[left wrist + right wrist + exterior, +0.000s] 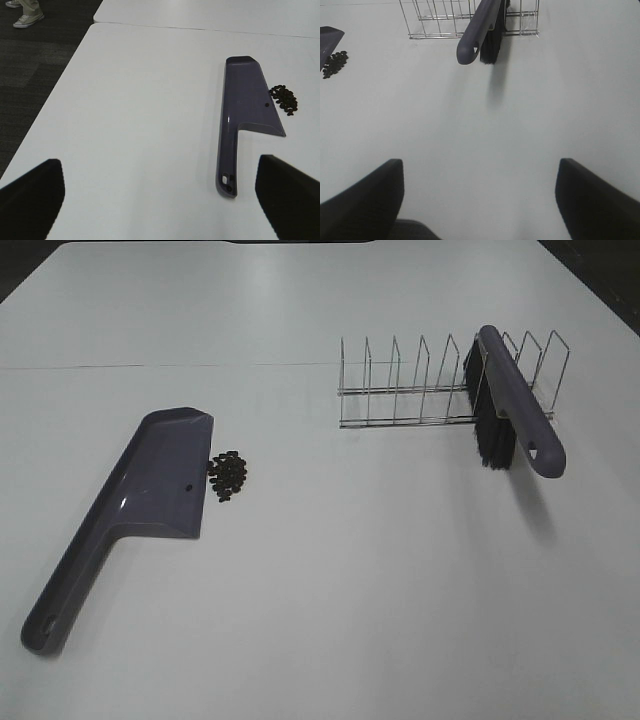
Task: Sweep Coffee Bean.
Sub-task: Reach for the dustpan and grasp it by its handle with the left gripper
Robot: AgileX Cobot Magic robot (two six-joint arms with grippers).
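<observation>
left gripper [157, 161] spread wide, holding nothing, coffee bean pile [284, 99] well ahead, perhaps touching dustpan [246, 97]

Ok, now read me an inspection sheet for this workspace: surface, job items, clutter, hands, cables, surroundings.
Surface: white table, a thin seam line across its far part.
Job's things: coffee beans in one small pile right beside the blade edge of the purple dustpan, which lies flat. The brush is slotted in the wire rack, with its handle end jutting out at the near side.
Clutter: nothing seen.
Hands: left hand open and empty, short of the dustpan's handle. Right hand open and empty, short of the brush.
Cables: nothing seen.
Surroundings: dark floor past the table edge, and a person's shoes on it.
</observation>
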